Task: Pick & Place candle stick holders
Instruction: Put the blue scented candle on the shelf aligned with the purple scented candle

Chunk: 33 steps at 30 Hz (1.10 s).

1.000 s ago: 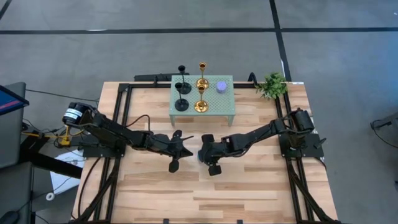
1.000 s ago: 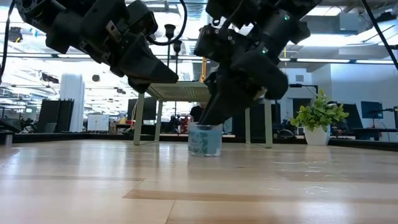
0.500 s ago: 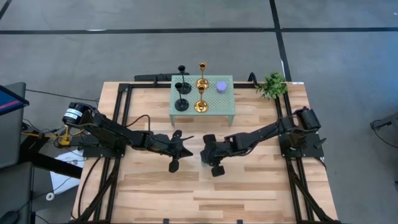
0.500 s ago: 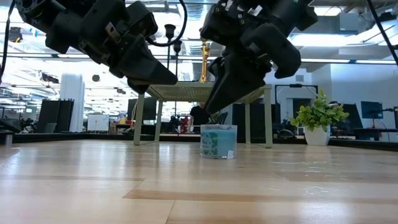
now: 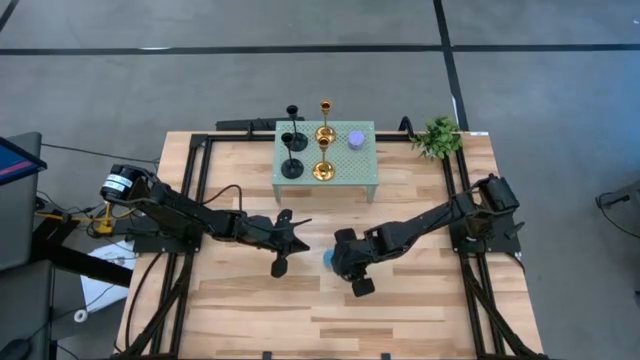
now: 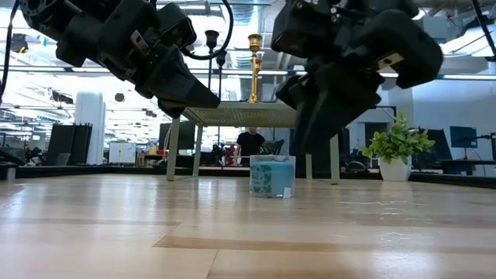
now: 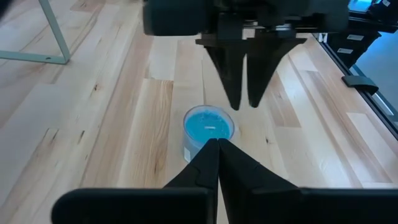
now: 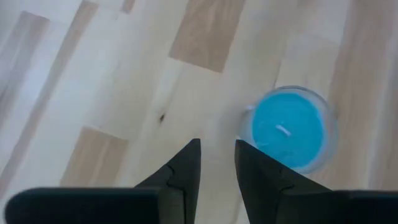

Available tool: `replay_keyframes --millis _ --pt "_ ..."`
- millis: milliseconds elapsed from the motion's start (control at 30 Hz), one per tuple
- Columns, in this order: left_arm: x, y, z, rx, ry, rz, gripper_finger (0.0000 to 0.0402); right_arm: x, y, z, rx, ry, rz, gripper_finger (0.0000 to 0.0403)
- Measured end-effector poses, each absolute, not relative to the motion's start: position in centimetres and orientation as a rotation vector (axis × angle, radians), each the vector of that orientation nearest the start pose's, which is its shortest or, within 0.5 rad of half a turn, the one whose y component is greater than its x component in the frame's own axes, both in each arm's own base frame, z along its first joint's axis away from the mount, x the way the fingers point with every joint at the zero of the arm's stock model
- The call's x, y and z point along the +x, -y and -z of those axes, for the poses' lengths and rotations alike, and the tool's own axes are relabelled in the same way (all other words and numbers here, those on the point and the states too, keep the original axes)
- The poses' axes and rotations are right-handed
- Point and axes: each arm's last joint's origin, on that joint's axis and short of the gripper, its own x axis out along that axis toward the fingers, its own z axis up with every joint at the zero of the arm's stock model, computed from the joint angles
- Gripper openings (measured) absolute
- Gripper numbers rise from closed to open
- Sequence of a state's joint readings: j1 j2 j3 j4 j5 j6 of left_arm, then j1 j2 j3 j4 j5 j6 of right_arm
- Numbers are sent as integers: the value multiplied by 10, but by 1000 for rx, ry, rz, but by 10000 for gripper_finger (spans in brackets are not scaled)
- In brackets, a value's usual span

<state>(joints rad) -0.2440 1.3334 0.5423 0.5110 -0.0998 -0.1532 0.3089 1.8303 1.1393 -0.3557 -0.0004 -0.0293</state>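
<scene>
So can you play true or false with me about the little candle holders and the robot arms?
1. The blue candle holder stands on the wooden table. True.
2. The right gripper is holding the blue one. False: it hangs just beside it, with nothing between its fingers.
3. The purple holder sits on the pale green stand. True.
4. Both gold holders are down on the wood. False: they stand on the green stand.
5. The little plant is on the left arm's side. False: it is at the far corner on the right arm's side.
</scene>
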Motion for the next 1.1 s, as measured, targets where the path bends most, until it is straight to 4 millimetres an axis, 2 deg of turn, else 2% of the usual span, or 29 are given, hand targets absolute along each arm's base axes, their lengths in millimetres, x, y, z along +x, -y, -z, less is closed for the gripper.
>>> replay_keyframes --millis 267,500,933,1100 --pt "258 61 -201 -104 -286 122 6 347 -107 -165 -275 -1013 -151 91" --pt "259 61 -201 -104 -287 122 7 347 -109 -165 -234 -1022 -223 91" --pt "259 61 -201 -104 -287 122 5 351 -107 -159 -226 -1019 -220 91" --pt "259 61 -201 -104 -287 121 8 353 -104 -159 -223 -1014 -215 66"
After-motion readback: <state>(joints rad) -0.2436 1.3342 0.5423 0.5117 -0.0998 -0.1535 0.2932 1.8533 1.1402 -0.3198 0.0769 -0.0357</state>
